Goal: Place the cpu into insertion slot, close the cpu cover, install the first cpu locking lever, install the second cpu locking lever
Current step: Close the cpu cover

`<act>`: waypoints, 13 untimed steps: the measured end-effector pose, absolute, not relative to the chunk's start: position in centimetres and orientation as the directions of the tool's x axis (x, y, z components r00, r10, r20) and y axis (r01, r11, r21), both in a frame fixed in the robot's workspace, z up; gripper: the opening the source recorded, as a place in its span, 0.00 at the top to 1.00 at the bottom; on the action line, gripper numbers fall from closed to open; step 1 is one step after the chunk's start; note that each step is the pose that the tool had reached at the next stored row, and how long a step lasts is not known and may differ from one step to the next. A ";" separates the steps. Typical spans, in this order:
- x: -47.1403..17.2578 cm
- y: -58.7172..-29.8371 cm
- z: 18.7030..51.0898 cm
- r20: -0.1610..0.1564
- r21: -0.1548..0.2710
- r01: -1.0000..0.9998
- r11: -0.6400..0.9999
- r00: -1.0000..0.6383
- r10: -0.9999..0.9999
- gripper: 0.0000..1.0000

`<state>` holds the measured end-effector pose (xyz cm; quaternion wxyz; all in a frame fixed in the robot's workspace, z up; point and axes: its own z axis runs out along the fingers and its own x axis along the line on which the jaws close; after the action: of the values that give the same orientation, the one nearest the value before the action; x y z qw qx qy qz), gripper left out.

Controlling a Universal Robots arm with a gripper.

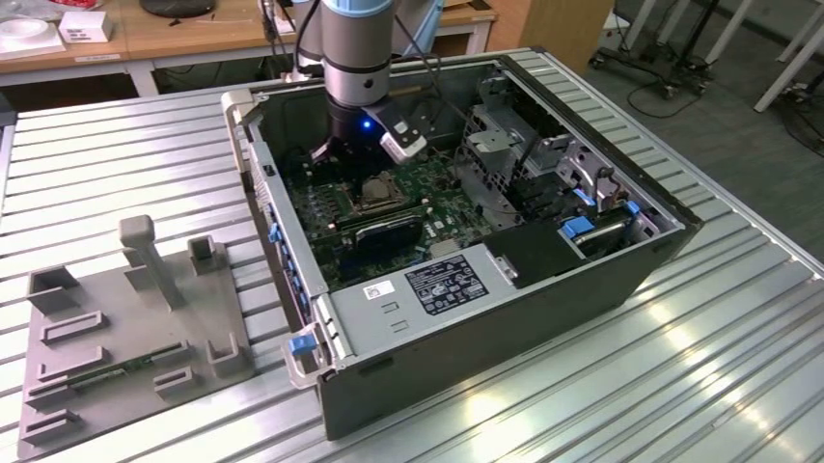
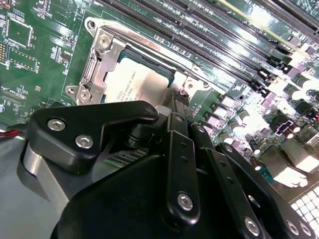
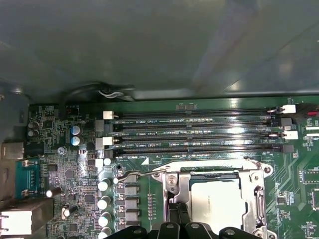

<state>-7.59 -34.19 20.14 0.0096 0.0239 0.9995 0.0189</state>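
Tool (image 3: 178, 215): sits clenched, empty, tip at edge of the cpu cover (image 3: 175, 185), just beside the seated cpu (image 3: 217, 199) (locking lever (image 3: 137, 174) jutting off the near corner, along the memory slots (image 3: 194, 133)).

Small white lettering is printed on the green circuit board (image 3: 149, 164) beside the memory slots (image 3: 194, 133) in the first wrist view. Faint print is carried on the cpu (image 2: 133, 83) in the second wrist view. A printed label (image 1: 447, 285) is stuck on the grey metal housing (image 1: 386, 328) in the exterior view. None can be read with certainty.
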 end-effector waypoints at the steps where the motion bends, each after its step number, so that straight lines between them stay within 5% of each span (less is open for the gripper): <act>1: -7.6 -34.2 20.1 -0.018 0.038 0.047 0.998 -0.999 0.048 0.89; 13: -7.6 -34.2 19.9 -0.018 0.038 0.047 0.998 -0.999 0.048 0.89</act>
<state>-7.60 -34.20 19.88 0.0094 0.0239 0.9995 0.0187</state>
